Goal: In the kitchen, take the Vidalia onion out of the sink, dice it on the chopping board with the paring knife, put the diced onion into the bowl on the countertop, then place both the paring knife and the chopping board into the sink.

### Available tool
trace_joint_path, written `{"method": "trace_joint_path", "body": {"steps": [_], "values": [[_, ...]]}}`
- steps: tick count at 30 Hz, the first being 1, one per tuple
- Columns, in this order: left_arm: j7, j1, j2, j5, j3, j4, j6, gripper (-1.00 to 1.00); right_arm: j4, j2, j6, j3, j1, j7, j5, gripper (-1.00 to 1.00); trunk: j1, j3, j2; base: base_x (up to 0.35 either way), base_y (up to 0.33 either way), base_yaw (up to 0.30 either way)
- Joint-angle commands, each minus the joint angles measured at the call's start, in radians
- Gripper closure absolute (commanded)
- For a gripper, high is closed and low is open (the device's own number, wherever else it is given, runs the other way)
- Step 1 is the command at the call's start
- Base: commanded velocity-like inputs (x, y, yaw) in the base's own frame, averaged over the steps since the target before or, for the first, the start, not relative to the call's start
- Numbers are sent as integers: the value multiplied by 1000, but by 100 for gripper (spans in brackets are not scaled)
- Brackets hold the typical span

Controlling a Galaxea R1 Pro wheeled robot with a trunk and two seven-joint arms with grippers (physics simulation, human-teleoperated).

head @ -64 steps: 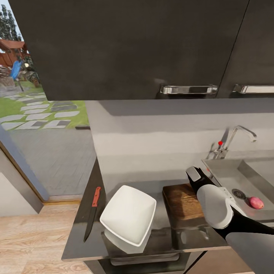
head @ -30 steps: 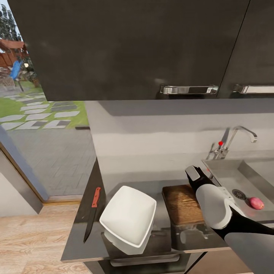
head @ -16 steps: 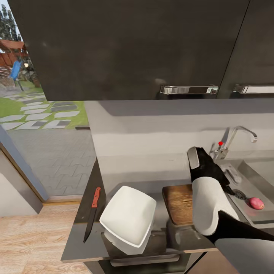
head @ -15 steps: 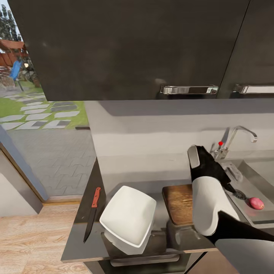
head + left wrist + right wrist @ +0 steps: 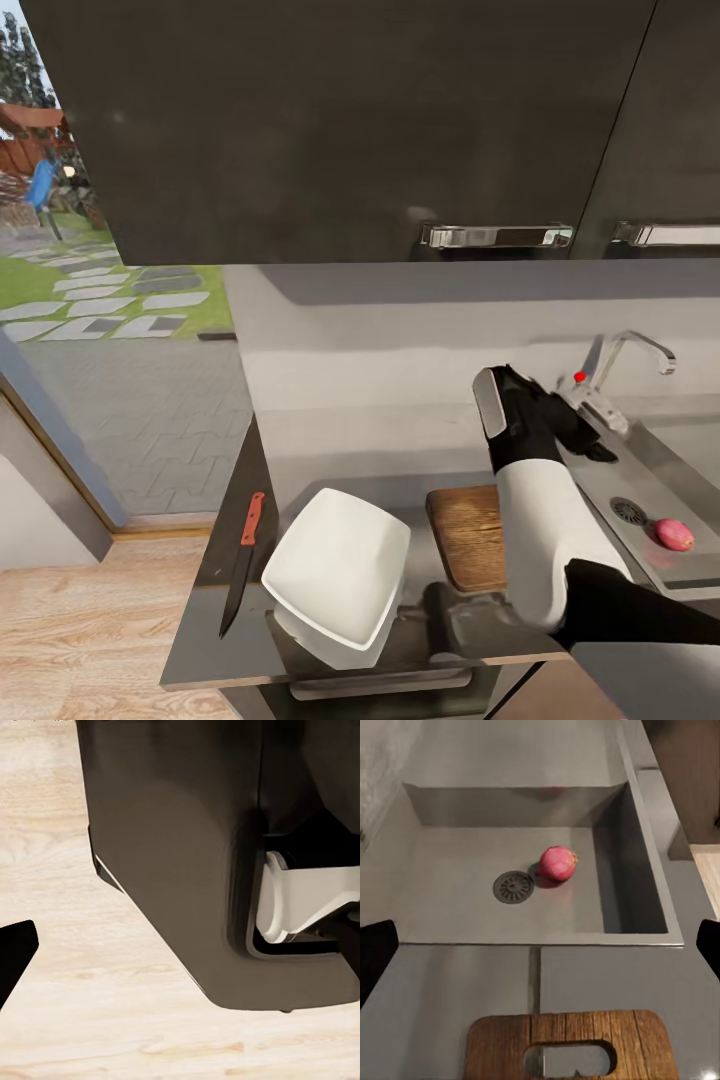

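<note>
Pink against grey steel, the onion [image 5: 557, 862] lies in the sink [image 5: 607, 870] beside the drain [image 5: 513, 886], untouched. Over the last two seconds the right gripper [image 5: 585, 428] has been raised from the board [image 5: 470, 535] and swung toward the basin; its fingers are seen spread wide, holding nothing. A reach for the onion is judged begun. The knife [image 5: 243, 560] and bowl [image 5: 338, 575] are unmoved.

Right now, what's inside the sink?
In the sink lies the pinkish-red onion, right beside the dark round drain. In the head view, the right arm covers the basin's far-left corner.
</note>
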Motion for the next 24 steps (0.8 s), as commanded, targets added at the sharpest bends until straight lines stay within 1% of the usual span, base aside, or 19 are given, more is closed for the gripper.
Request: {"method": "trace_joint_path", "body": {"steps": [1,3,5,7,8,9,10,12,14,16,17,19,20,21,22,24], "values": [[0,0,1,1,-3,-4,-3,-100,-2,1,17,13,-1,12,-2,-100,1,-2,-2,0,0,0],[0,0,1,2,-3,-7,-3,-100,-7,1,29,26,-1,36,-2,-100,1,-2,-2,0,0,0],[0,0,3,3,-2,-10,-3,-100,-20,1,71,41,-1,106,-3,-100,1,-2,-2,0,0,0],[0,0,3,4,-2,-11,-3,-100,-27,1,96,45,-1,150,-3,-100,1,-2,-2,0,0,0],[0,0,4,5,-1,-12,-3,-100,-36,1,121,47,-1,201,-2,-100,1,-2,-2,0,0,0],[0,0,4,5,-1,-13,-4,-100,-43,1,133,48,0,227,-2,-100,1,-2,-2,0,0,0],[0,0,5,6,0,-15,-4,-100,-62,1,155,49,4,283,-2,-100,1,-2,-2,0,0,0],[0,0,6,7,1,-20,-4,-100,-88,1,177,50,15,340,-1,-100,1,-2,-2,0,0,0],[0,0,9,7,1,-34,-4,-100,-162,1,224,51,60,454,2,-100,1,-2,-2,0,0,0],[0,0,11,8,1,-41,-4,-100,-208,1,247,55,91,513,4,-100,1,-2,-2,0,0,0],[0,0,14,8,1,-45,-4,-100,-259,1,268,63,125,576,5,-100,1,-2,-2,0,0,0],[0,0,17,8,2,-48,-4,-100,-310,1,288,80,159,641,7,-100,1,-2,-2,0,0,0],[0,0,19,9,2,-50,-4,-100,-360,1,307,107,193,707,8,-100,1,-2,-2,0,0,0],[0,0,20,9,2,-51,-4,-100,-384,1,316,123,209,739,9,-100,1,-2,-2,0,0,0],[0,0,21,9,2,-52,-4,-100,-428,1,333,156,243,798,11,-100,1,-2,-2,0,0,0],[0,0,22,9,2,-53,-4,-100,-466,1,344,184,276,848,14,-100,1,-2,-2,0,0,0]]}}
